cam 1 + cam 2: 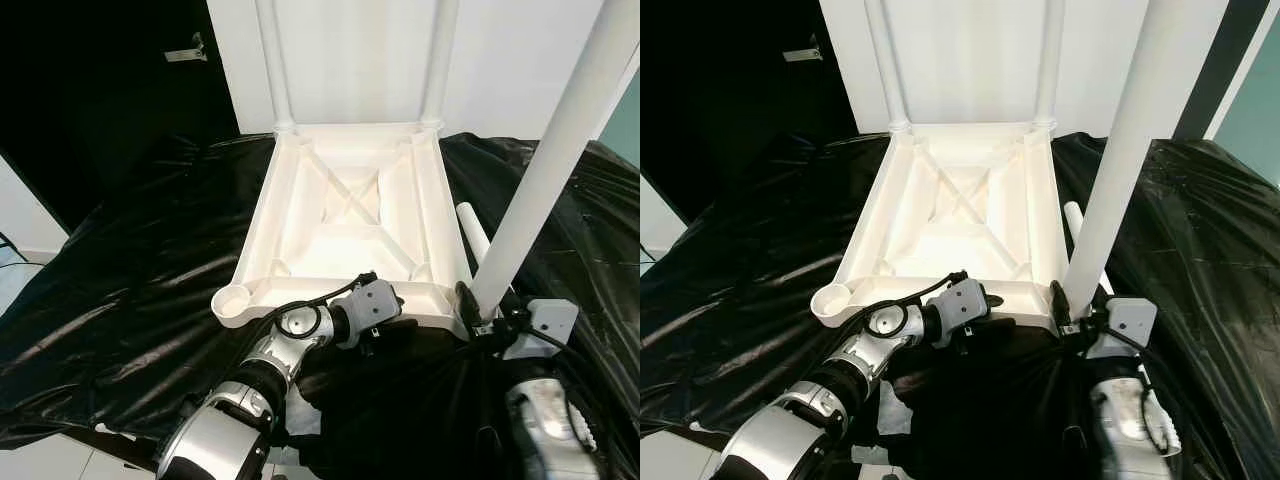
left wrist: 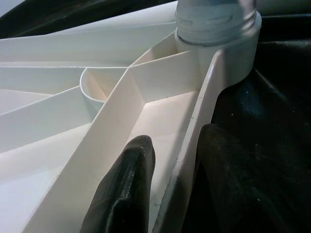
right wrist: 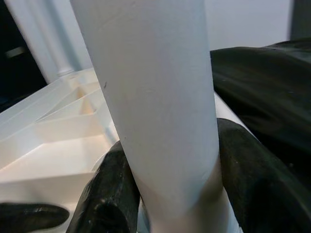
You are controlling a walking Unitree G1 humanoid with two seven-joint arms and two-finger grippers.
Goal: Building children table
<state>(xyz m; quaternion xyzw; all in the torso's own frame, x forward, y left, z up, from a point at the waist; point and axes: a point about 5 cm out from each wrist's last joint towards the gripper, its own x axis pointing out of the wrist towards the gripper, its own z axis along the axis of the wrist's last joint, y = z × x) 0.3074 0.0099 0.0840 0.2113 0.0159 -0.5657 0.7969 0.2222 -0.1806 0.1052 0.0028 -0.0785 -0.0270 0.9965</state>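
Right gripper (image 1: 478, 308) clamps white table leg (image 1: 550, 160) standing in near-right corner socket | left gripper (image 2: 170, 194) pinches near rim of upturned white tabletop (image 1: 290, 190) lying on black sheet (image 1: 130, 260) | two far legs (image 1: 272, 60) upright | loose leg (image 1: 472, 228) lies right of tabletop

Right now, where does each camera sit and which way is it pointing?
Left eye view: on the head, looking forward and down at the upturned white tabletop on black sheeting; both silver arms show.
Right eye view: the head's other eye, same scene, with the right gripper at the base of the near-right leg.
Left wrist view: along the left gripper, its jaws straddling the tabletop's rim.
Right wrist view: along the right gripper's jaws, shut on that leg.
Shared: both wrist views show the tabletop's ribs.
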